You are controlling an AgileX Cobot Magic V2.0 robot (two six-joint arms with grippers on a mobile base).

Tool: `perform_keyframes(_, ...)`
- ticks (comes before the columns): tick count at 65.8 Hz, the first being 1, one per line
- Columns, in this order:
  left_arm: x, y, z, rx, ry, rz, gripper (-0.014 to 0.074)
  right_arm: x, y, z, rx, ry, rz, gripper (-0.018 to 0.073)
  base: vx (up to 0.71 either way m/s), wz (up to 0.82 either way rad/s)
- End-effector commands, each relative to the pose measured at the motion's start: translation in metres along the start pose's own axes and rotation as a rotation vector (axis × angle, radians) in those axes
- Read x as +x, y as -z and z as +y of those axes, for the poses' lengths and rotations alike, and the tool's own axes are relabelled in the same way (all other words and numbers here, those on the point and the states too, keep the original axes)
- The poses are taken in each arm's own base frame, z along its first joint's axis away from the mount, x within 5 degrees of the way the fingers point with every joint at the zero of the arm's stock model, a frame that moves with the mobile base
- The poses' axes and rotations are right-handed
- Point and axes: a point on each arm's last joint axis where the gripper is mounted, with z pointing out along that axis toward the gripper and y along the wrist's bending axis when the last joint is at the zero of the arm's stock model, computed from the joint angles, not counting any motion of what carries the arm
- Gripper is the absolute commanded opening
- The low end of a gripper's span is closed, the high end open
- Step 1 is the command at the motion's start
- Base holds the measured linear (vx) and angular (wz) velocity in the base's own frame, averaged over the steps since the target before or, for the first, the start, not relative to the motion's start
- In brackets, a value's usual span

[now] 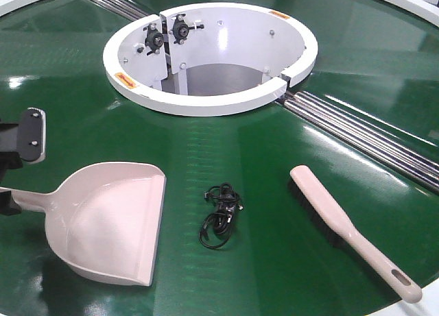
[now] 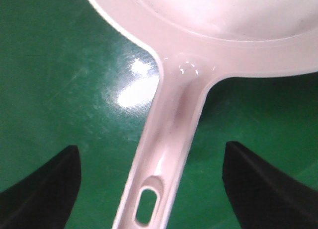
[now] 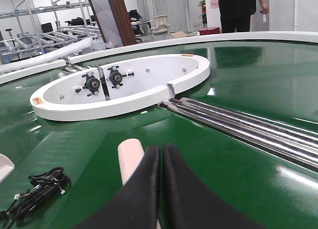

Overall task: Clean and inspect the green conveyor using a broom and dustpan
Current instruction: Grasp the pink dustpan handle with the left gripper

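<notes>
Left wrist-mounted view: left gripper (image 2: pixel 151 154) jaws stand wide open astride the dustpan (image 2: pixel 171 114) handle, without contact. Right gripper (image 3: pixel 161 159) jaws are pressed together, empty, above the broom (image 3: pixel 130 157).

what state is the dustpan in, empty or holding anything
Empty: the dustpan shows only bare pale plastic inside; the black cable lies on the green conveyor beside it.

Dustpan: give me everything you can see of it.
The dustpan is pale pink-beige, glossy plastic by its look: a wide flat lip facing right, raised sides, a long straight handle with a slotted hole near its end. It lies flat on the green conveyor, empty, left of a black cable bundle. The left gripper straddles its handle, jaws open, not touching.
</notes>
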Motion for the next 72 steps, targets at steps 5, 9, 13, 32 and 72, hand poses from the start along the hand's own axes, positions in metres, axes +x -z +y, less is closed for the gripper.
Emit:
perform_keyframes(5,-0.002,0.006,0.009,-0.055,-0.057,-0.012,0.0554,-0.003,0.0,0.001,-0.012,0.012,-0.066,-0.001,0.0,0.0)
perform_keyframes(9,-0.003,0.004,0.011,-0.066,-0.098,-0.016,0.0554,-0.003,0.0,0.001,-0.012,0.012,-0.066,-0.001,0.0,0.0)
perform_keyframes(13,-0.004,0.003,0.013,-0.081,-0.123,-0.029,0.0554,-0.003,0.0,0.001,-0.012,0.012,-0.066,-0.001,0.0,0.0)
perform_keyframes(32,-0.006,-0.018,0.016,-0.036,-0.191,-0.032,0.0554,-0.003,0.0,0.001,-0.012,0.012,-0.066,-0.001,0.0,0.0)
perform_keyframes(72,-0.011,-0.033,0.018,-0.008,-0.243,-0.054,0.0136,-0.003,0.0,0.001,-0.012,0.012,-0.066,-0.001,0.0,0.0)
